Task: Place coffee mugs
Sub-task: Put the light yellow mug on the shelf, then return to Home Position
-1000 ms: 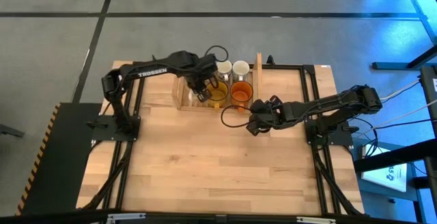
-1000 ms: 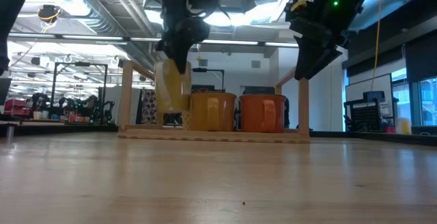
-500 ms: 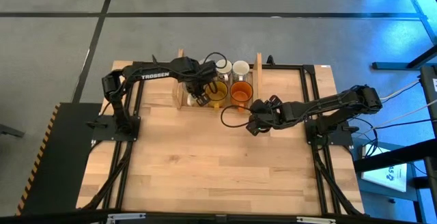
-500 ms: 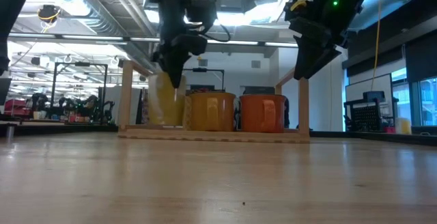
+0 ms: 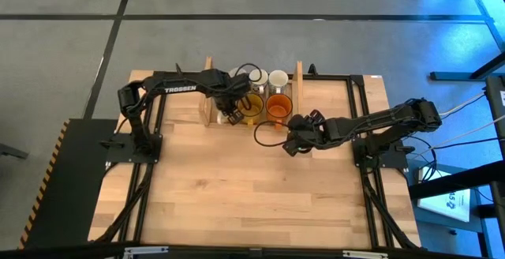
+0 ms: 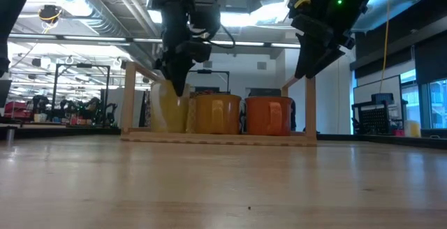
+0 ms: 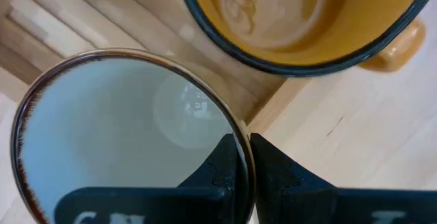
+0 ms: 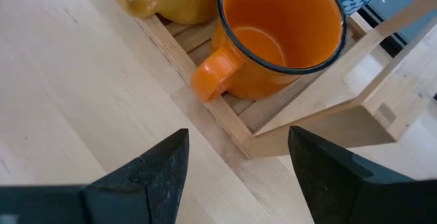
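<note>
A pale mug [image 7: 116, 128] stands in the wooden slatted rack [image 5: 299, 73], at the left end of its near row, and my left gripper [image 5: 229, 110] is shut on it. Beside it in that row are the amber-yellow mug [image 5: 251, 106] and the orange mug [image 5: 278, 107]. Three white mugs [image 5: 268, 78] stand in the far row. In the low view the pale mug [image 6: 167, 110] is level with the amber mug [image 6: 218, 114]. My right gripper [image 8: 239, 149] hangs open above the table, just near of the orange mug [image 8: 280, 26]. My left gripper pinches the pale mug's rim [image 7: 244, 157] on the side next to the amber mug. One finger [image 7: 222, 169] is inside the mug and the other finger [image 7: 280, 176] is outside. It comes from above, pointing down. The mug stands upright with its base down in the rack.
The rack's upright end posts [image 6: 309, 107] rise at both ends of the rows. The bare wooden table [image 5: 252, 188] stretches toward the near edge. The amber mug's handle [image 7: 399, 46] juts over the rack's near rail.
My left gripper has come down and a little toward the table's left, still shut on the pale mug. The mug, first tilted and lifted above the rack's floor, has sunk upright into the slot beside the amber mug.
</note>
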